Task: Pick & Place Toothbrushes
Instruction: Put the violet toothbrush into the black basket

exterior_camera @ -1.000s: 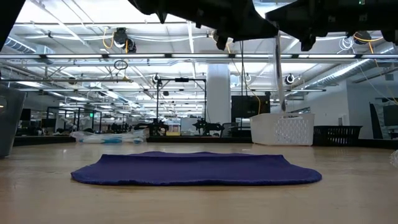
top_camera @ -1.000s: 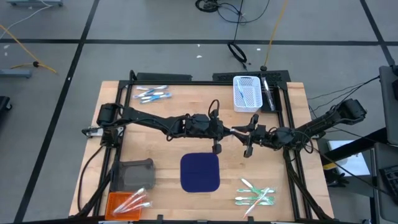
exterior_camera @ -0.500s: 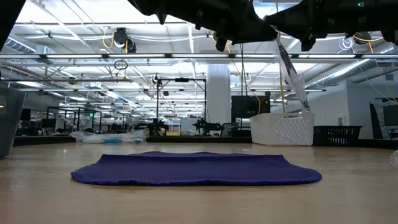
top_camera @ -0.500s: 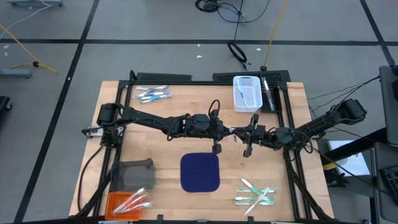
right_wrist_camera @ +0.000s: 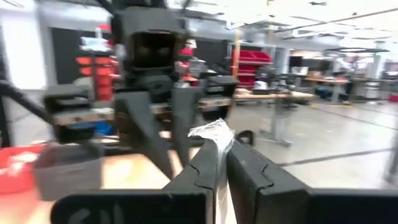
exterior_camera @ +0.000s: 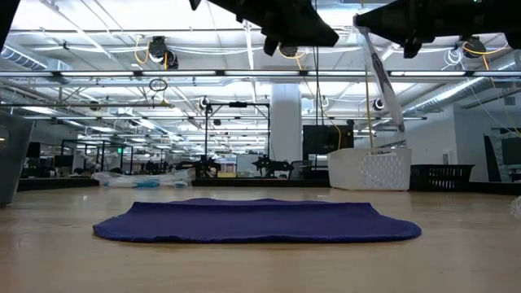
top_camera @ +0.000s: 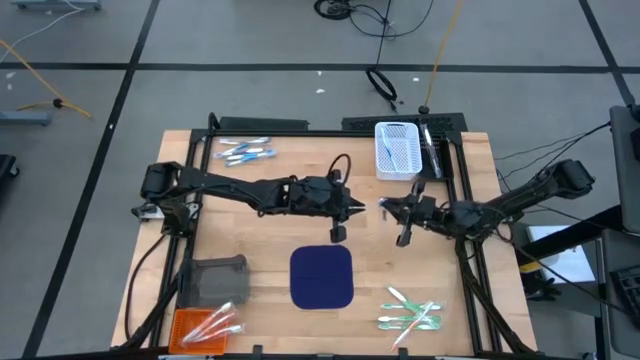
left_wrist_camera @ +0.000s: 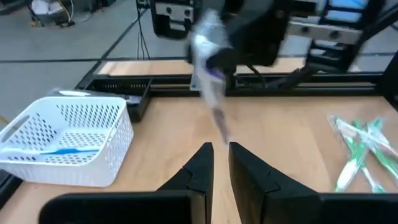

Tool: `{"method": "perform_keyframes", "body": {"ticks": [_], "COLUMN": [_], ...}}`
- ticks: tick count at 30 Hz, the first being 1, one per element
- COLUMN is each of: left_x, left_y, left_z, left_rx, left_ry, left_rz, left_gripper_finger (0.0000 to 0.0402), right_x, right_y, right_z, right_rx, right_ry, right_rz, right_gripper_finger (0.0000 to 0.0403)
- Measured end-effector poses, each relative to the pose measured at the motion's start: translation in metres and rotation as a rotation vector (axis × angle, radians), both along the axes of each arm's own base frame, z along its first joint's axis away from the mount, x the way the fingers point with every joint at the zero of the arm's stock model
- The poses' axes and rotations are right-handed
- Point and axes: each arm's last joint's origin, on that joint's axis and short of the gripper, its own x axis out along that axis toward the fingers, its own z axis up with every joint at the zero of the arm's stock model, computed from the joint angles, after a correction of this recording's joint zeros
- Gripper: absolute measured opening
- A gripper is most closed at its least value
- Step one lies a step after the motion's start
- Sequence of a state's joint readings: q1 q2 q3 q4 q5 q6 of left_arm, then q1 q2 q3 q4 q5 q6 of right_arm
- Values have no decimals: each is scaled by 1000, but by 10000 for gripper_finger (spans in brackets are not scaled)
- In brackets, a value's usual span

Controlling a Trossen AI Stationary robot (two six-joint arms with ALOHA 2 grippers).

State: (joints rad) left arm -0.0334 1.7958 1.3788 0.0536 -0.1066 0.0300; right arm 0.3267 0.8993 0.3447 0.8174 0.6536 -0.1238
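Handover: the left gripper point(top_camera: 362, 210) has drawn back from the right gripper point(top_camera: 386, 208); a moment ago the two met mid-table.
Right gripper: clamped on a wrapped toothbrush point(exterior_camera: 381, 80), which hangs above the table near the white basket point(top_camera: 396, 148).
Left gripper: fingers point(left_wrist_camera: 200, 163) parted slightly, holding nothing.
Meaning: transfer looks done; basket drop likely next.

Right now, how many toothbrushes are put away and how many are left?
Done: one blue toothbrush lies in the white basket and a wrapped one in the black basket beside it. In hand: the right gripper holds a wrapped toothbrush in the air. Left: blue pile, green pile, orange-tray pile.
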Motion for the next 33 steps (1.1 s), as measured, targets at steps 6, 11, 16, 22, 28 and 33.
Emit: {"method": "perform_keyframes", "body": {"ticks": [6, 11, 16, 22, 28, 33], "left_x": [0, 0, -1, -1, -1, -1], "left_y": [-3, -7, -12, -15, -15, -18], "left_z": [-5, -8, -9, -9, -8, -8], "left_rx": [-12, -36, -36, -36, -38, -41], "left_ry": [37, 52, 59, 58, 56, 52], "left_rz": [-2, -2, -13, -20, -19, -26], "left_gripper_finger": [51, 51, 51, 51, 51, 51], "right_x": [-18, -37, -54, -70, -74, -73], "right_y": [-10, -21, -31, -42, -54, -63], "right_z": [12, 21, 30, 39, 40, 36], "right_rx": [-29, -54, -79, -94, -129, -160], "right_ry": [2, 23, 60, 123, 199, 257], "right_rz": [-153, -377, -584, -790, -936, -1021], "right_gripper_finger": [9, 9, 9, 9, 9, 9]}}
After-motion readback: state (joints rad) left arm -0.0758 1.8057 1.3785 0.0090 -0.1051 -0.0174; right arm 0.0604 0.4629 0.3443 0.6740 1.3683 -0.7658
